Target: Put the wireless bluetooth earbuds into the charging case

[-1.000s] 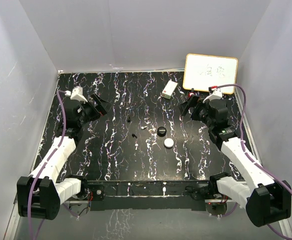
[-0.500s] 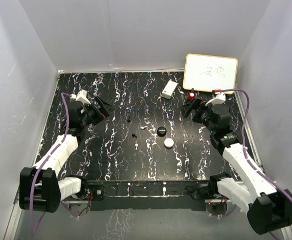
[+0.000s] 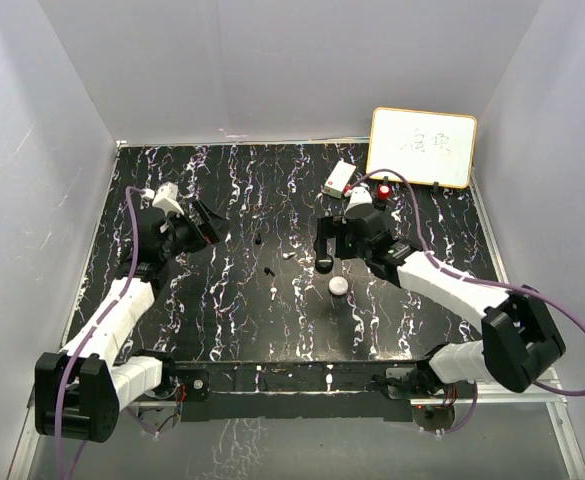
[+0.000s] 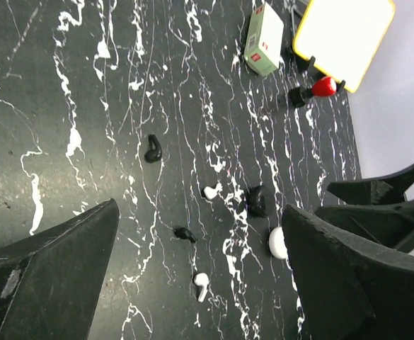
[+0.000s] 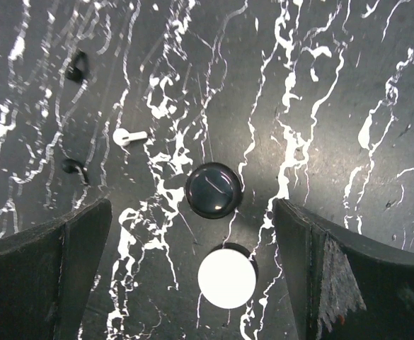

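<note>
Top external view showed both arms reaching over the black, white-veined worktop [image 3: 222, 330], the left pincer [image 3: 204, 225] raised over the left half and the right pincer [image 3: 340, 240] hanging directly above the middle. Each pincer stood released, fingers spread wide and grasping nothing, as both wrist views confirmed.

The four wireless bluetooth earbuds lay loose on the worktop, clustered left of centre: one black earbud [image 3: 258, 239] farthest from the arms, a white earbud [image 3: 288, 255] to its right and a little nearer, a second black earbud [image 3: 269, 271] nearer again, and a second white earbud [image 3: 275, 294] nearest the bases. None touched another.

Just right of them sat a round black case [image 3: 324, 263], lid closed, with a round white case [image 3: 339, 286] beside it on the near side. In the right wrist view the two cases lay between the spread fingers, the black one above the white, close together.

Toward the far right corner a small white box [image 3: 338, 178] lay flat, a red-capped object [image 3: 383, 189] stood beside it, and a yellow-framed whiteboard [image 3: 422, 147] leaned against the wall.
</note>
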Motion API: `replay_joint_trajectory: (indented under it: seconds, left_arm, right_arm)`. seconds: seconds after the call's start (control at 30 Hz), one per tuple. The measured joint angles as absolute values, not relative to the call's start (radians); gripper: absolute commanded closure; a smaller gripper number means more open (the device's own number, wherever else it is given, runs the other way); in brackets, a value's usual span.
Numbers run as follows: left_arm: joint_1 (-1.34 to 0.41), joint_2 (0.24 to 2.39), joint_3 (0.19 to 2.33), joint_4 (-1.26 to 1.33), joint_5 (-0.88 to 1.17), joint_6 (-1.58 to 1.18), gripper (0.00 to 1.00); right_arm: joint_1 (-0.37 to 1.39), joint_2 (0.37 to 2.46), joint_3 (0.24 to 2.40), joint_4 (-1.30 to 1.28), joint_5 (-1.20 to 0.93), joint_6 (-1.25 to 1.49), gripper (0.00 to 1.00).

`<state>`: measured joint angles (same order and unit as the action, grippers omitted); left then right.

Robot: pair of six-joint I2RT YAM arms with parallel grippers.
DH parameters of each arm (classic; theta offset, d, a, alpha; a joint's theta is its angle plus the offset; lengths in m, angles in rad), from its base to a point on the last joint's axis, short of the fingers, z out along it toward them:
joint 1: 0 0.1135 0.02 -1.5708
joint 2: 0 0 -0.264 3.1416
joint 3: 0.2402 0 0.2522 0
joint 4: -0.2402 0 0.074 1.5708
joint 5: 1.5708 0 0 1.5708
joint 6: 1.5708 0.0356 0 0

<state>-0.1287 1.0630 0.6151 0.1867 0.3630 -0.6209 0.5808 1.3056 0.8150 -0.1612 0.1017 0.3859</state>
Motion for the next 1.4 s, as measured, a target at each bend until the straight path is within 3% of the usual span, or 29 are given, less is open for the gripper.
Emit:
replay_joint_trajectory:
  seconds: [0.47, 0.97, 1.4]
  left_arm:
    - [-0.311, 1.147, 0.611, 0.155, 0.288, -0.603, 0.01]
    - [-0.345, 1.129, 0.604, 0.151, 0.244, -0.602, 0.01]
    - [-0.479, 1.196, 0.609, 0.165, 0.245, -0.618, 0.02]
  right_arm:
    - [0.601, 1.409, 0.781, -0.146, 0.132, 0.37, 0.02]
    - [0.624, 1.488, 0.781, -0.125, 0.084, 0.379, 0.02]
    - [0.64, 1.27, 0.653, -0.188, 0.097, 0.426, 0.05]
